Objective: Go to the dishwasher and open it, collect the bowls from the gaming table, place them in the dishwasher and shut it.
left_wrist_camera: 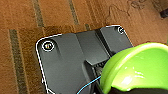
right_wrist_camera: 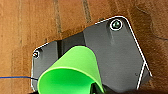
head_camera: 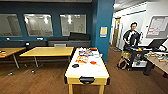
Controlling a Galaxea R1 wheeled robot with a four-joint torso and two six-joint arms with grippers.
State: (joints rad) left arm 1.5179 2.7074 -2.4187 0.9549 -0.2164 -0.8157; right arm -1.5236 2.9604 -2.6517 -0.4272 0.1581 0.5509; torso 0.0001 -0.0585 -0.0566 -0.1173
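Long gaming table with glossy white top and yellow sides [head_camera: 75, 72] stands dead ahead, black-slot end nearest, open wood floor [head_camera: 37, 80] either side. Yellow tables [head_camera: 47, 51] left, person by black cart [head_camera: 136, 58] right. Wrist views: lime-green plastic bowl [left_wrist_camera: 140, 68] at left gripper, bright-green bowl [right_wrist_camera: 72, 72] at right; can't tell either claw's state.

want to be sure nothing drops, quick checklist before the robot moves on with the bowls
1. Green bowl close at left wrist: ok.
2. Second green bowl close at right wrist: ok.
3. Finger grip on either bowl: cannot tell.
4. Gaming table cleared: not ok, a dark item and colourful things lie on top.
5. Person stands apart, beside the cart: ok.
6. Dishwasher open: cannot tell.
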